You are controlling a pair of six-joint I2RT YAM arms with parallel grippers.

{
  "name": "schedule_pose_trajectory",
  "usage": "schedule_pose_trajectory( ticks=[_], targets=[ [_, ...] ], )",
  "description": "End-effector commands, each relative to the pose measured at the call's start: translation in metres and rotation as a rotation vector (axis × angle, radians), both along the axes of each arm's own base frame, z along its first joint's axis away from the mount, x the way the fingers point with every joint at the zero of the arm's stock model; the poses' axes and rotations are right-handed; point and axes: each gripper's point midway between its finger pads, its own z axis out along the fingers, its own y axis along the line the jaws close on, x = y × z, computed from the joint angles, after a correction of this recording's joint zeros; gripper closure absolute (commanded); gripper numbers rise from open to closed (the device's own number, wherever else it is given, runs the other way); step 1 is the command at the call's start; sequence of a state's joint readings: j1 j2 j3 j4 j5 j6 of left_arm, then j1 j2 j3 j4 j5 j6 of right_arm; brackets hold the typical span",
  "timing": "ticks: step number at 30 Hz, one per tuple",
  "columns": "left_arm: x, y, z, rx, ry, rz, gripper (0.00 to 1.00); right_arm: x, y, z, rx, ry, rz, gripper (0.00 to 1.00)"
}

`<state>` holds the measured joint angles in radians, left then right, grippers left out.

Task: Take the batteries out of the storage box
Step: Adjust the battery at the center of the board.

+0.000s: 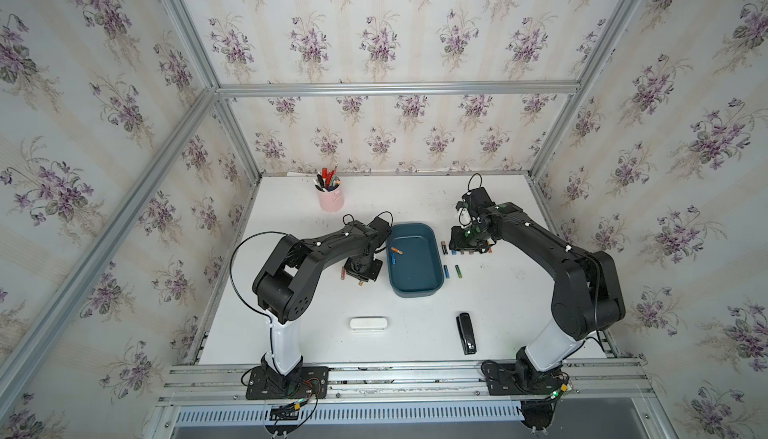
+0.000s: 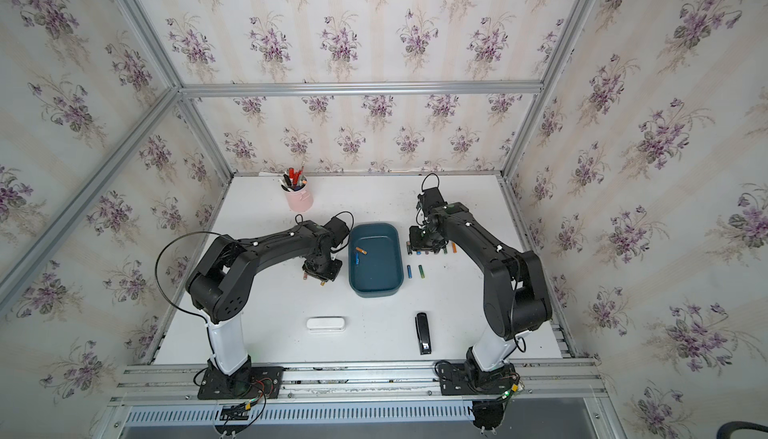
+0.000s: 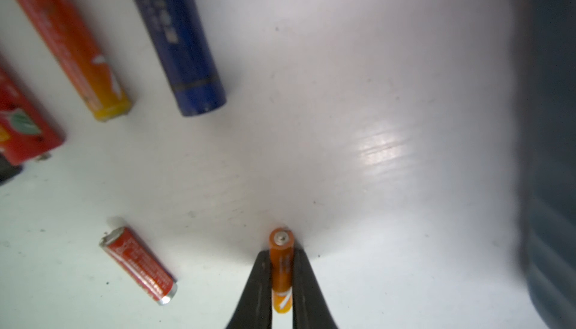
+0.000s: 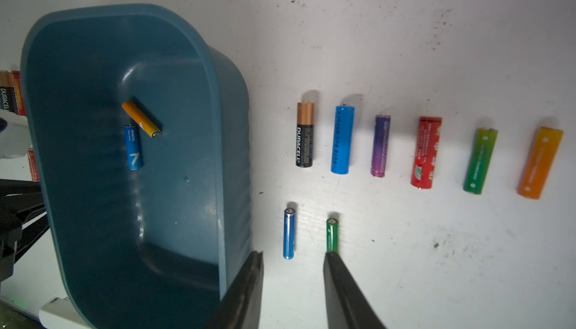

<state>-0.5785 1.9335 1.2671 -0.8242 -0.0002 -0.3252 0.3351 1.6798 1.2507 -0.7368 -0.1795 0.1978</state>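
The left tool [image 3: 281, 254] is clamped shut on a thin orange battery [image 3: 281, 276]. One black finger [image 3: 258, 280] presses each side, and the battery's button end pokes out past the tips, low over the white desk [image 3: 358, 109]. Close by on the desk lies a small red battery [image 3: 138, 265]. Farther out lie a dark blue battery [image 3: 180, 40] and a red-and-yellow battery [image 3: 71, 44]. The storage box [image 1: 415, 289] sits just to this tool's right, not touching it.

The right tool [image 4: 293, 255] hangs above the desk on the box's other side, its jaws partly open and holding nothing. Past its tips lie a thin blue battery [image 4: 289, 234] and a thin green battery [image 4: 332, 234]. The green one does not touch a fingertip. Beyond them six larger batteries lie side by side, from a black-and-copper battery [image 4: 304, 137] nearest the box out to a fat orange battery [image 4: 540, 162]. Inside the box, in the half farther from this tool, an amber battery [image 4: 141, 118] and a short blue battery [image 4: 133, 147] lie touching.
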Motion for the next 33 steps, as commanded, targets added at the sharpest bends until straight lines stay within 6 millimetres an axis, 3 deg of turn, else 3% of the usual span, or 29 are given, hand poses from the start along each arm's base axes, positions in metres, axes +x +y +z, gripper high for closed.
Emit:
schedule_pose_trajectory(
  ticks=[1,14,33],
  targets=[
    [-0.003,0.019,-0.009,0.081,0.014,0.095,0.86,0.0,-0.001,-0.001,-0.01,0.001,0.01,0.62],
    [0.009,0.039,-0.006,0.072,0.002,0.195,0.84,-0.001,-0.002,-0.001,-0.014,0.003,0.013,0.62],
    [0.019,0.032,-0.011,0.037,0.017,0.274,0.83,0.0,-0.003,0.001,-0.024,0.004,0.02,0.62]
  ],
)
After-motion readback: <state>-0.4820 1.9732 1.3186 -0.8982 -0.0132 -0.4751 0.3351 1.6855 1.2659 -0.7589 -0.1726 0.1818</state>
